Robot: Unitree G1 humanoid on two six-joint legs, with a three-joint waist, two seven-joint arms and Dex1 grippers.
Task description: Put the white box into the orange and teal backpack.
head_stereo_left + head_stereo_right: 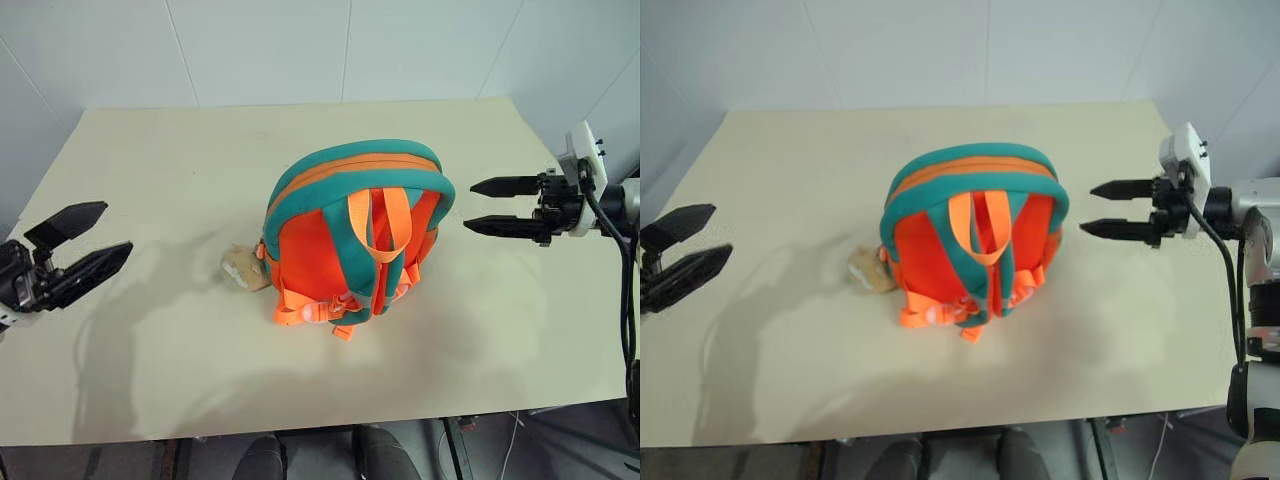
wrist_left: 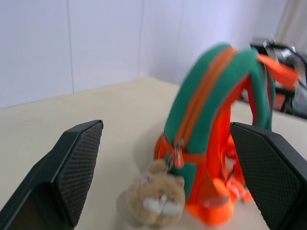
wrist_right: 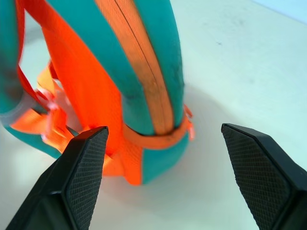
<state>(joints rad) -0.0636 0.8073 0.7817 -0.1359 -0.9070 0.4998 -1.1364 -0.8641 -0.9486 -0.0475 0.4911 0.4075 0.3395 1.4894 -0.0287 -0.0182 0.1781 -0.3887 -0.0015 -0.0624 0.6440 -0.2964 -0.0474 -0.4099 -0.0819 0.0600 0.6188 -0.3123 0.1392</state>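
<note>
The orange and teal backpack (image 1: 355, 235) stands upright in the middle of the cream table (image 1: 180, 180), straps toward me, its zipper shut. A tan plush hamster (image 1: 240, 268) hangs at its left base. My left gripper (image 1: 85, 245) hovers open well to the left of the backpack, pointing at it. On the other side my right gripper (image 1: 485, 206) is open too, a short gap from the backpack's side. The left wrist view shows the backpack (image 2: 216, 124) and hamster (image 2: 156, 201) between open fingers. The white box is out of view.
A white tiled wall rises behind the table. The table's front edge (image 1: 300, 425) runs just ahead of me, and its right edge lies under my right arm. A cable (image 1: 625, 300) hangs from the right wrist.
</note>
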